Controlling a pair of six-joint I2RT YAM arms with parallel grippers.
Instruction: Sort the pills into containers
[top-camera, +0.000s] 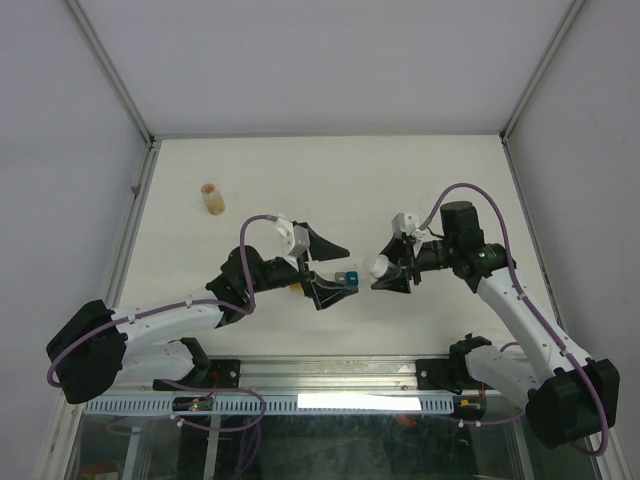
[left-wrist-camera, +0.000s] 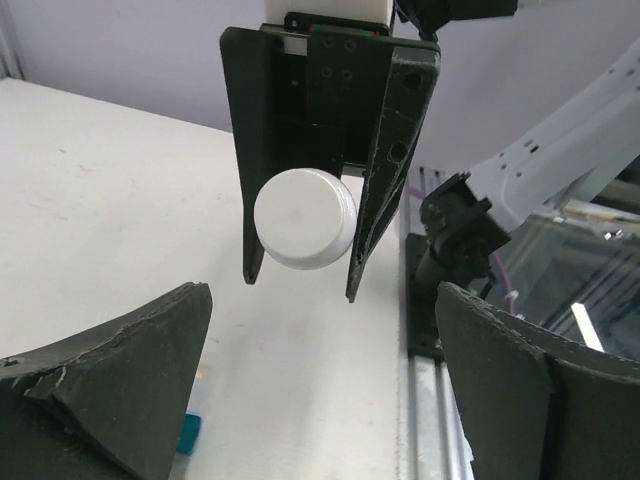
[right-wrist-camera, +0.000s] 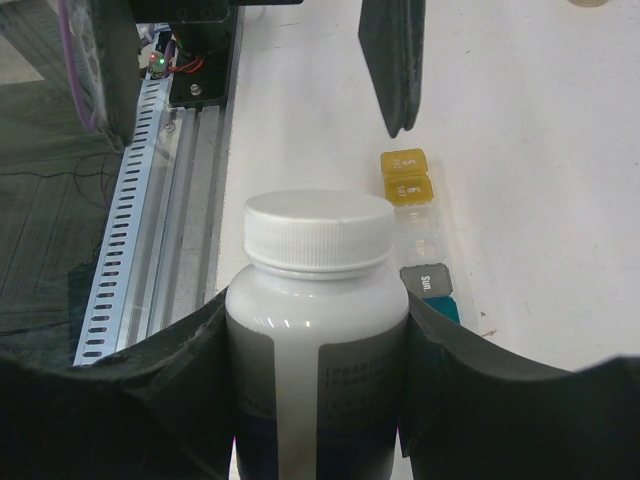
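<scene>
The right gripper (left-wrist-camera: 303, 282) is pinching the white pill bottle (right-wrist-camera: 318, 300) by its body and presenting it sideways, cap (left-wrist-camera: 305, 218) on, toward the left gripper (left-wrist-camera: 320, 390), whose jaws are spread wide but starting to close, probably lining up to twist that cap off. The containers (right-wrist-camera: 420, 235) are lying on the table (top-camera: 300, 170) just beneath both grippers (yellow end nearer the left arm), ready for filling

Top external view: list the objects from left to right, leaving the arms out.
amber bottle → containers → white bottle
</scene>
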